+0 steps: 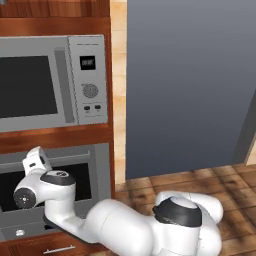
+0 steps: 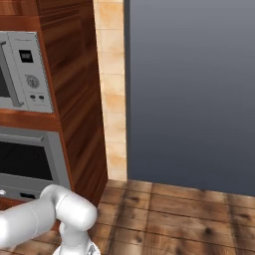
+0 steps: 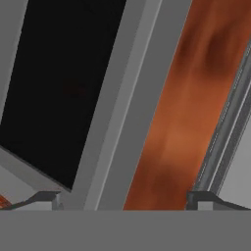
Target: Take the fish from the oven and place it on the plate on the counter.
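White arm (image 1: 115, 225) is rising from the lower right of the left base view and bending leftward, its wrist and hand sitting in front of the oven (image 1: 97, 170). In the hand view the gripper (image 3: 125, 200) is pointing at the oven's front with its jaws spread wide — nothing is sitting between the fingertips (image 3: 46, 198). That view is rolled: the oven's dark window (image 3: 54, 83) is running diagonally across the left, a grey frame edge is lying beside it, and a band of reddish wood (image 3: 181, 112) is crossing to the right of the frame.

Behind the hand, the oven door is looking shut, its window dark; the fish cannot be made out behind the glass. Small knobs (image 1: 20, 232) are sitting along the oven's bottom edge, just beside the arm's elbow.

Above the oven, past a wooden strip, the microwave (image 1: 50, 82) is filling its own niche, its side panel with display and dial (image 1: 90, 90) next to the cabinet's right edge.

Farther right, a tan tiled strip (image 1: 119, 90) is bordering a tall grey panel (image 1: 190, 85) — in front of it the wooden floor (image 2: 184, 214) is lying bare, giving open room to the robot's right.
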### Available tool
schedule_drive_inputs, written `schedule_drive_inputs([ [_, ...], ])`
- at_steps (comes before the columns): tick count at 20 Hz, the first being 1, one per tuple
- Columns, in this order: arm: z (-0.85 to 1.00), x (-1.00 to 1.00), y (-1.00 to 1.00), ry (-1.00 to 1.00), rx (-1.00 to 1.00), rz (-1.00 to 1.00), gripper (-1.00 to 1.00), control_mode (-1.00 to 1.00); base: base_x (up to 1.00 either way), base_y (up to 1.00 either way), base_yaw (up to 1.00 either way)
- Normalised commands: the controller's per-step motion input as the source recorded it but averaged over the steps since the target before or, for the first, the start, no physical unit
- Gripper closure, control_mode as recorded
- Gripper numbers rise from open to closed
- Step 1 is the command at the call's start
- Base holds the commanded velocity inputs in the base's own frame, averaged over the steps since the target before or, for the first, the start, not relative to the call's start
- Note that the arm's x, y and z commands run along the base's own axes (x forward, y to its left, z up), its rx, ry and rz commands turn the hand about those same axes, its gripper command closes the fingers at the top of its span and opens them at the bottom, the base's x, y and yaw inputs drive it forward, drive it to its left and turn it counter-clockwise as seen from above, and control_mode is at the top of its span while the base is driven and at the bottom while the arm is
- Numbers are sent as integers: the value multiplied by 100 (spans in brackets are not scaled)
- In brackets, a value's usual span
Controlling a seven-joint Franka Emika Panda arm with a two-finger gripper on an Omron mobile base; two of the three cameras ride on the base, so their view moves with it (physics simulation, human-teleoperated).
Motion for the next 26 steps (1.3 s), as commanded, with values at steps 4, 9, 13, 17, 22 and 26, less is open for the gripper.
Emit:
schedule_drive_inputs([
  [4,-21,36,4,-14,0,-1,-100,-100,0,0,0],
  [9,-17,18,16,-15,-5,0,-100,-100,0,0,0],
  [13,-26,1,18,-9,-7,0,-100,-100,0,0,0],
  [17,-25,0,24,-8,-9,0,-100,-100,0,0,0],
  [22,-5,4,23,-11,-7,-1,-100,-100,0,0,0],
  [26,0,18,0,-14,0,-8,-100,-100,0,0,0],
])
